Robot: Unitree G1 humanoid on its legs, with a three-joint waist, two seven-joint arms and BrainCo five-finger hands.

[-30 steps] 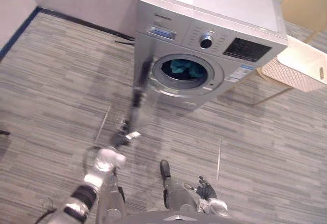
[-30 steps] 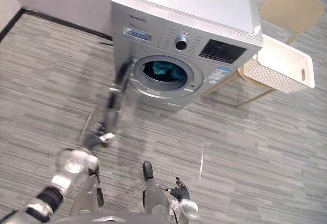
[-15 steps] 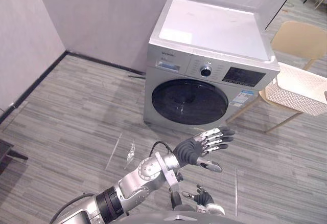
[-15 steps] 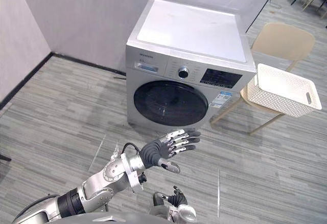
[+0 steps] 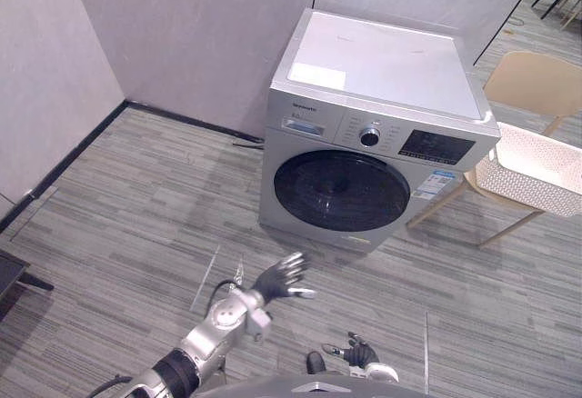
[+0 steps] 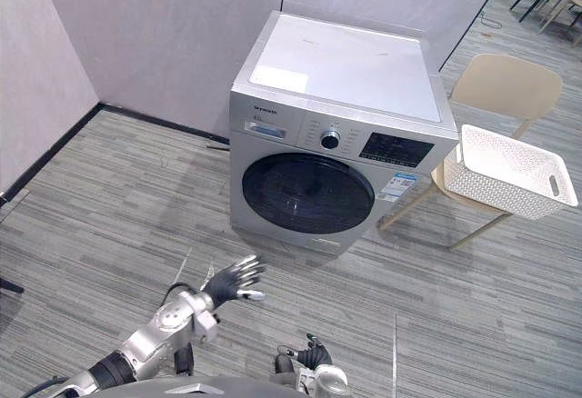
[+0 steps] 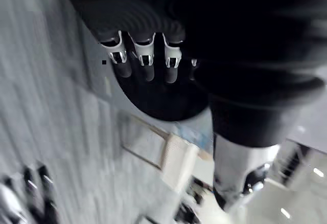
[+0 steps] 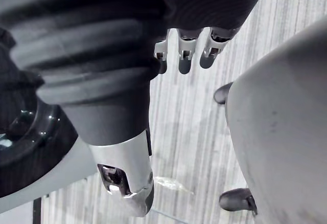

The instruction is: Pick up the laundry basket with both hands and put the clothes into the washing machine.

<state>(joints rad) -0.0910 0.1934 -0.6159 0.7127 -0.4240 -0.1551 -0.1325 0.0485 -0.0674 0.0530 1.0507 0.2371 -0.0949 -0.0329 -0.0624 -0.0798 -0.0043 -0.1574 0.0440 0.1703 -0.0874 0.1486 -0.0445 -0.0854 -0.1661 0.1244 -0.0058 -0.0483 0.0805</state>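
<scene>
Floor (image 6: 100, 198): wide bare stretch in front of and to the left of the one washing machine (image 6: 336, 80), which stood with its back near the wall (image 6: 173, 44). Its round door (image 6: 307, 193) was shut. One chair (image 6: 506, 84) stood just beside the machine's right side, with one white laundry basket (image 6: 509, 169) resting on it, well apart from both hands. Left hand (image 6: 232, 282) was over bare floor short of the door, fingers spread straight, holding nothing. Right hand (image 6: 314, 355) was low at the near edge, fingers relaxed, empty

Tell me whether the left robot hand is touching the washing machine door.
Apart. The right eye view shows the left robot hand open, with bare floor between it and the washing machine door.
</scene>
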